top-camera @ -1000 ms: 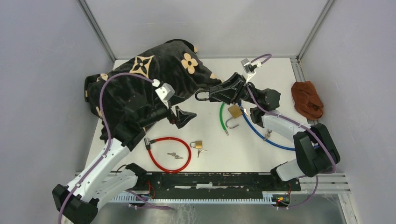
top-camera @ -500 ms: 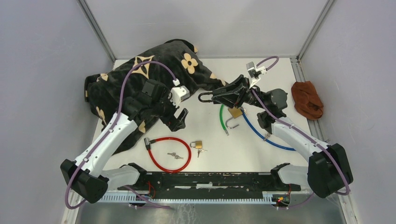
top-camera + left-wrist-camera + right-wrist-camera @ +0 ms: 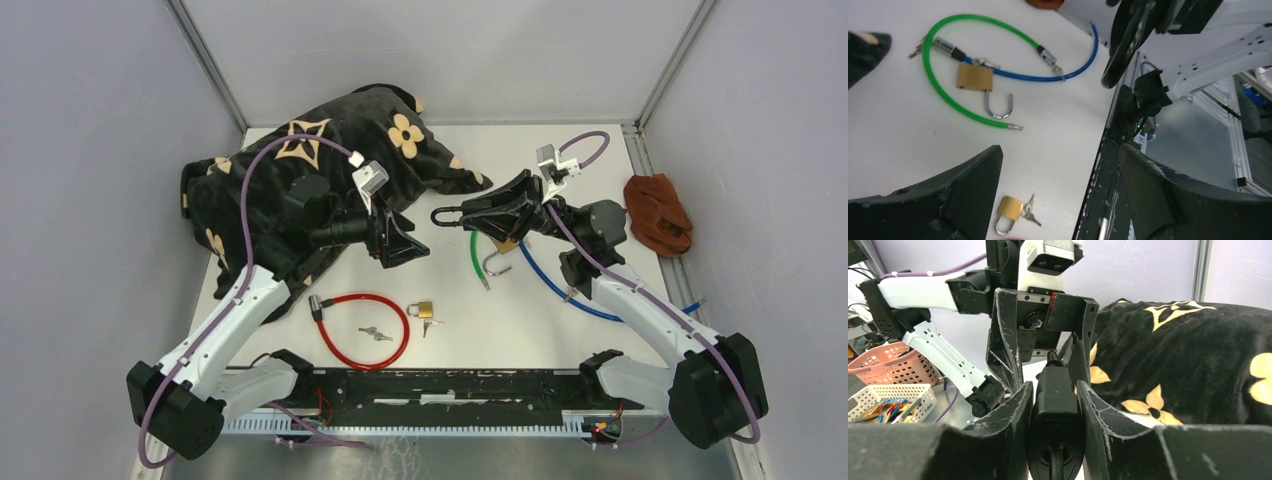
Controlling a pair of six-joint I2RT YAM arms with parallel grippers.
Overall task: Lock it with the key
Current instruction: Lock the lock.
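My right gripper (image 3: 478,212) is shut on a black lock (image 3: 447,214) and holds it in the air above the table (image 3: 560,150), shackle end pointing left. In the right wrist view the lock (image 3: 1055,405) sits squeezed between both fingers, and its keyhole faces the camera with something dark in the slot. My left gripper (image 3: 405,245) hangs open and empty just left of the lock, facing it. From the left wrist the lock (image 3: 1124,47) shows at the upper right, beyond the open gripper (image 3: 1059,150). A loose pair of keys (image 3: 376,333) lies inside the red cable loop.
A small brass padlock with keys (image 3: 424,309) (image 3: 1010,212) lies near the front. A red cable lock (image 3: 345,355), a green cable (image 3: 474,250), a blue cable (image 3: 560,290) and an open brass padlock (image 3: 503,240) lie around. A black flowered blanket (image 3: 300,170) fills the back left. A brown cloth (image 3: 657,212) lies at the right.
My left gripper has turned a little, and now faces the black lock. The right gripper has drifted slightly right and down, still holding the lock.
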